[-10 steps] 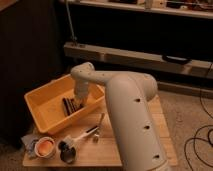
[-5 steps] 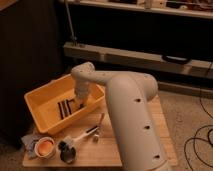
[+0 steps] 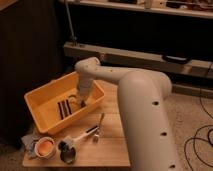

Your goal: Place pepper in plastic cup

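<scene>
My gripper [image 3: 80,101] reaches down into the yellow bin [image 3: 42,95] at the left of the wooden table, with the white arm [image 3: 135,105] stretching over the table behind it. It hangs just right of the dark purple-black sticks [image 3: 65,108] on the bin floor. The pepper and the plastic cup do not show in this view.
On the wooden table [image 3: 107,145] in front of the bin stand a white cup with orange inside [image 3: 45,147] and a dark metal cup [image 3: 67,152]. A spoon and a fork [image 3: 97,131] lie beside them. A dark cabinet rises at the left, shelving behind.
The gripper has shifted slightly higher inside the bin. The things on the table have not moved.
</scene>
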Available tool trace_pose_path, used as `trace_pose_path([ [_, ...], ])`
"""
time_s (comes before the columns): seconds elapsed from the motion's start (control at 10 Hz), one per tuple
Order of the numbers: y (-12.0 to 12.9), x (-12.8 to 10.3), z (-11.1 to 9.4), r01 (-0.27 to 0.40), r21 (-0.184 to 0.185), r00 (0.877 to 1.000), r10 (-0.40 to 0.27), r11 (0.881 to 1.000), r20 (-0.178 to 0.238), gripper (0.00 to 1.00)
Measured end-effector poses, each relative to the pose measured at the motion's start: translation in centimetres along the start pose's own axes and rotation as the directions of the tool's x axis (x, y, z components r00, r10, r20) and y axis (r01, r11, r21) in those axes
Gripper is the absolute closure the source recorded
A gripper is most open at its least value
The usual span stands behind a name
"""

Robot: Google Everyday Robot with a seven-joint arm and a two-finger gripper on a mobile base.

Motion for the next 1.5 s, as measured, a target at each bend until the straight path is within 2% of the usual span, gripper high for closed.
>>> trace_pose_path([
  [0.3, 1.6, 0.6, -7.7, -0.01, -0.034, 0.996, 0.013, 0.999, 0.083, 1.0],
  [0.5, 2.1, 1.5, -13.3, -0.016, -0.061, 0.986, 0.026, 0.998, 0.163, 1.0],
  [0.6, 2.1, 1.9, -15.2, -0.021, -0.072, 0.981, 0.035, 0.997, 0.191, 1.0],
  [0.8, 1.1, 4.6, -21.3, -0.057, -0.109, 0.955, 0.086, 0.992, 0.285, 1.0],
  [0.9, 0.2, 6.3, -23.2, -0.076, -0.124, 0.944, 0.111, 0.989, 0.312, 1.0],
  [1.1, -1.7, 8.9, -25.6, -0.114, -0.141, 0.932, 0.155, 0.983, 0.329, 1.0],
  [1.2, -2.6, 9.9, -26.1, -0.139, -0.148, 0.928, 0.181, 0.979, 0.327, 1.0],
  [1.4, -4.9, 12.4, -25.6, -0.194, -0.159, 0.917, 0.237, 0.968, 0.321, 1.0],
  [1.5, -6.8, 15.0, -24.6, -0.236, -0.165, 0.907, 0.278, 0.958, 0.315, 1.0],
])
